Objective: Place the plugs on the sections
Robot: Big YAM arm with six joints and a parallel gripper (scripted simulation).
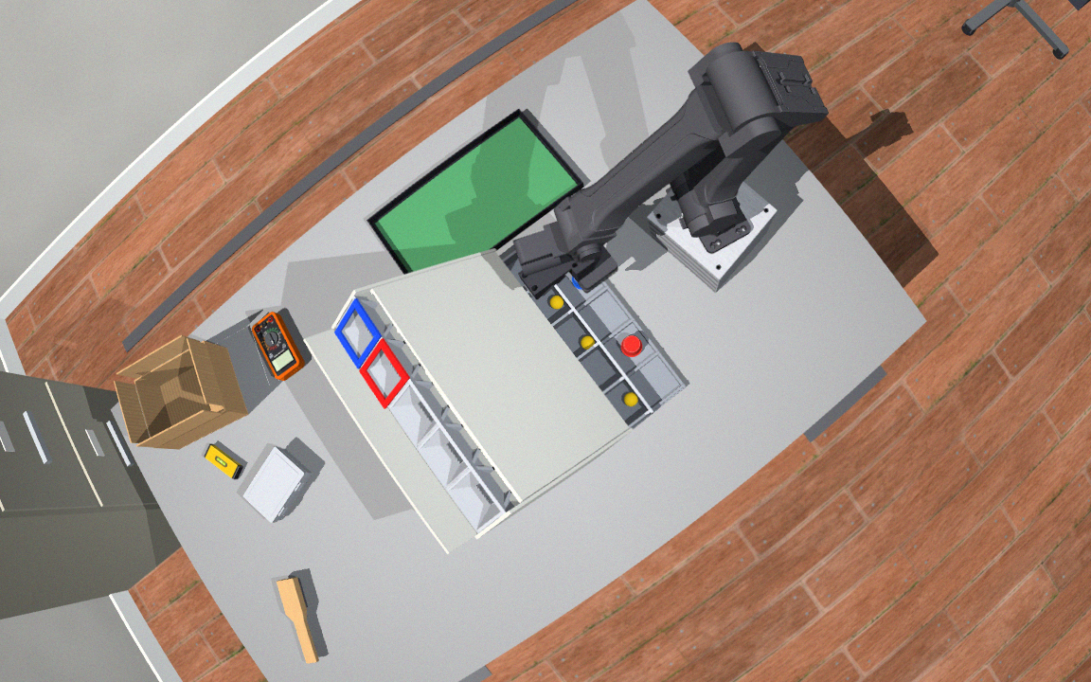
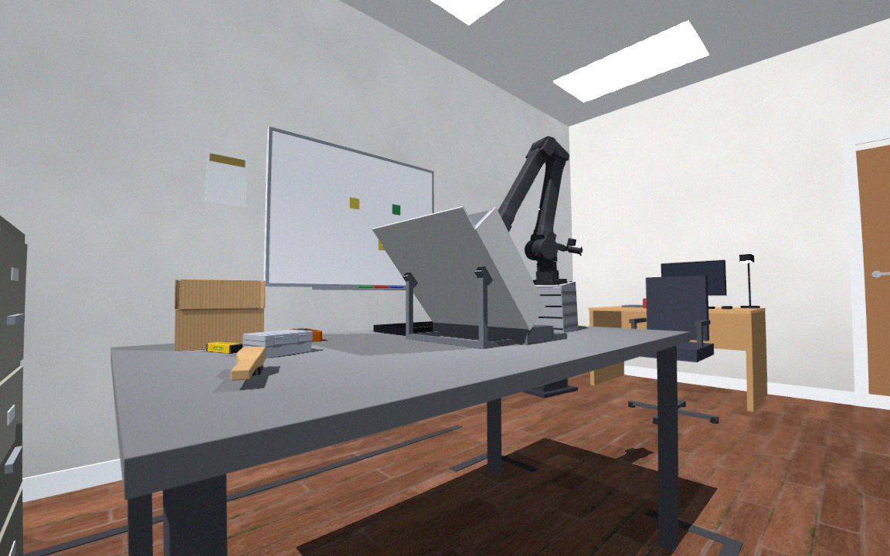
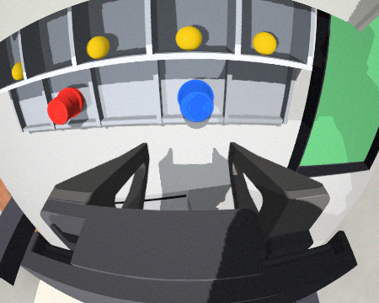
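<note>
The blue plug [image 3: 195, 103] [image 1: 574, 281] stands on the flat front part of the second section from the right in the wrist view. The red plug [image 3: 65, 105] [image 1: 632, 344] stands on the front part two sections to its left. My gripper [image 3: 188, 150] [image 1: 562, 276] is open and empty, above and just in front of the blue plug, not touching it. Yellow marbles [image 3: 189, 38] [image 3: 98, 47] [image 3: 264, 43] [image 1: 585, 341] lie in the back parts of several sections. The blue-banded funnel [image 1: 356, 332] and the red-banded funnel [image 1: 384, 373] sit at the top of the sloping cover [image 1: 490, 365] [image 2: 448, 269].
A green tray [image 1: 481, 190] [image 3: 349, 105] lies beside the sections, close to my gripper. The arm's base [image 1: 715, 237] stands behind the sections. A cardboard box [image 1: 176, 391], a multimeter [image 1: 278, 343], a small white case [image 1: 276, 483] and a wooden brush [image 1: 299, 617] lie beyond the funnels.
</note>
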